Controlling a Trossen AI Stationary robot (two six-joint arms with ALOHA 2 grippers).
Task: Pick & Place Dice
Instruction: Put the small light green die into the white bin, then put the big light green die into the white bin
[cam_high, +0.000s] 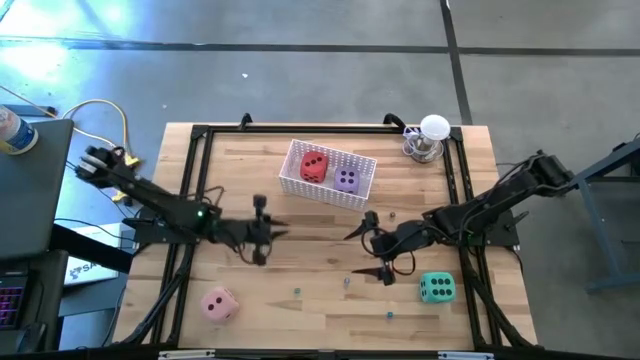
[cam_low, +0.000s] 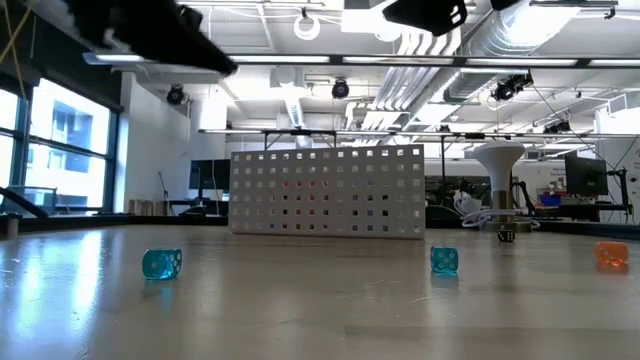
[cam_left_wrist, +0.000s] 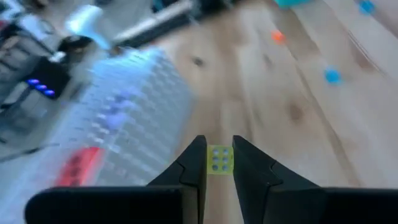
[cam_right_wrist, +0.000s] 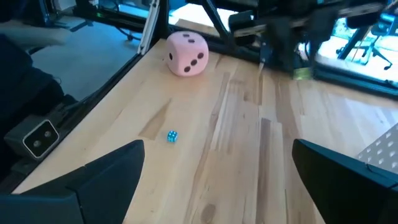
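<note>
Dice sit scattered: we see the red die (cam_high: 313, 167) and purple die (cam_high: 346, 180) inside the white basket (cam_high: 362, 162), beyond both grippers. The pink die (cam_high: 219, 304) lies near the front edge, nearer than the left gripper (cam_high: 262, 231), and the green die (cam_high: 436, 288) rests just beside the right gripper (cam_high: 376, 250). We find the left gripper's fingers pinching a small yellow die (cam_left_wrist: 219, 159) above the table (cam_high: 320, 320). The right gripper's fingers (cam_right_wrist: 106, 168) stand spread wide, with nothing between them. A small blue die (cam_right_wrist: 172, 136) lies ahead of it.
</note>
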